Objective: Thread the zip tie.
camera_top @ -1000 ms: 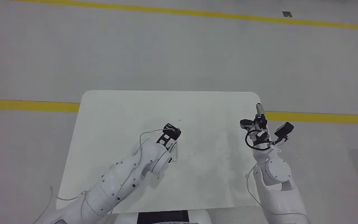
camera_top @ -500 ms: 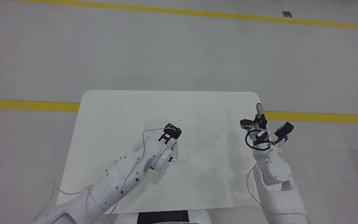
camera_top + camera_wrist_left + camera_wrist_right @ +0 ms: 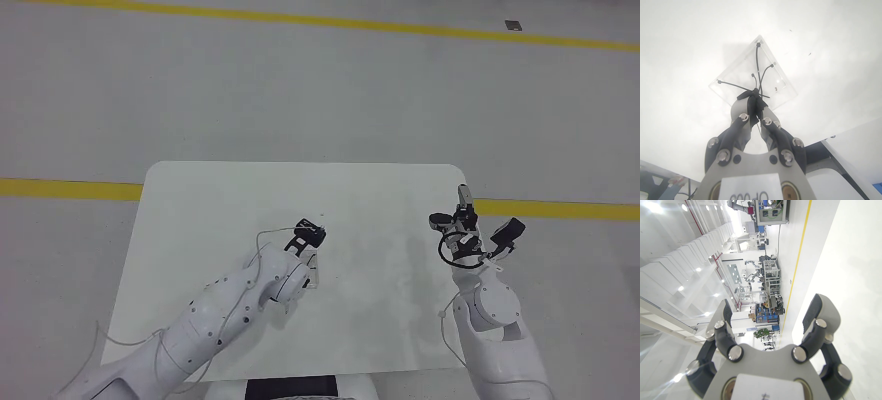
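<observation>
Left jaws clamp the zip ties (image 3: pixel 757 62) where they cross, lengths fanning away over the clear tray (image 3: pixel 784 76); right jaws gape apart, well off at the table (image 3: pixel 200 220) edge.

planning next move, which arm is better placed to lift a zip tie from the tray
Left. The left hand is shut on the zip ties over the clear tray, while the right hand is open at the table edge, facing away.
</observation>
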